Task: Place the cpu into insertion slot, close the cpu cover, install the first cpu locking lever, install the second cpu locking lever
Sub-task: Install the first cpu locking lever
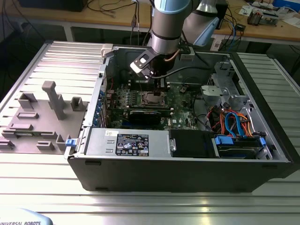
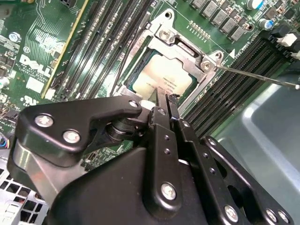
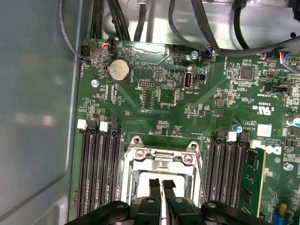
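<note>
Cpu (image 2: 166,77) framed by cpu cover (image 2: 182,43) — closed hand (image 2: 166,101) close over it

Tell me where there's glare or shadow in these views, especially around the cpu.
In the second wrist view the cpu reflects pale light off its metal top, and the black gripper carries soft highlights. In the first wrist view the grey case wall shows a hazy sheen. In the exterior view the motherboard sits in shade, darker than the bright ribbed table.

robotics lab, cable-strewn workbench (image 1: 42,14), open computer case (image 1: 187,173)
</note>
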Controlling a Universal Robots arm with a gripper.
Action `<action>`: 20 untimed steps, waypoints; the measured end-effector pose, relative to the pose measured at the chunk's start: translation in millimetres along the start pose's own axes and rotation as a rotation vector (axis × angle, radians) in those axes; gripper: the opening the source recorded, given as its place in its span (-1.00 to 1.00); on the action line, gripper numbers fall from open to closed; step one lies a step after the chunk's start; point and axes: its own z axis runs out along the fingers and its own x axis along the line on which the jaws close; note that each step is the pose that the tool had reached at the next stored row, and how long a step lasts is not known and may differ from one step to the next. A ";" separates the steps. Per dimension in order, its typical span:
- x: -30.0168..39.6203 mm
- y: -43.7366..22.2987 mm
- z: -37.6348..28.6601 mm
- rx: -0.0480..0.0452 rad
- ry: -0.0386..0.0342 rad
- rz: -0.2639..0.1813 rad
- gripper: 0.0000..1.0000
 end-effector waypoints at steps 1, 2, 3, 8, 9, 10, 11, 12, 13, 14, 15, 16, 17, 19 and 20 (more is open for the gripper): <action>0.0 0.0 -1.2 0.0001 0.0000 0.000 -0.67; 0.1 0.0 -3.2 0.0001 -0.0001 0.000 -0.67; 0.1 -0.1 -4.4 0.0001 -0.0001 0.000 -0.67; 0.3 -0.2 -11.7 0.0001 -0.0003 0.000 -0.67; 0.4 -0.2 -13.2 0.0001 -0.0003 0.000 -0.67; 0.4 -0.2 -14.2 0.0001 -0.0003 0.000 -0.67; 0.4 -0.2 -15.3 0.0001 -0.0004 0.000 -0.67; 0.4 -0.2 -16.3 0.0001 -0.0003 0.000 -0.67; 0.5 -0.3 -17.6 0.0001 -0.0003 0.000 -0.67; 0.5 -0.3 -20.1 0.0001 -0.0004 0.000 -0.67; 0.6 -0.3 -22.5 0.0000 -0.0003 0.000 -0.67; 0.7 -0.4 -25.1 0.0001 -0.0005 0.000 -0.67; 0.7 -0.4 -27.1 0.0002 -0.0009 0.000 -0.67; 0.8 -0.4 -29.8 0.0002 -0.0013 0.000 -0.67; 0.8 -0.4 -32.0 0.0002 -0.0019 0.000 -0.67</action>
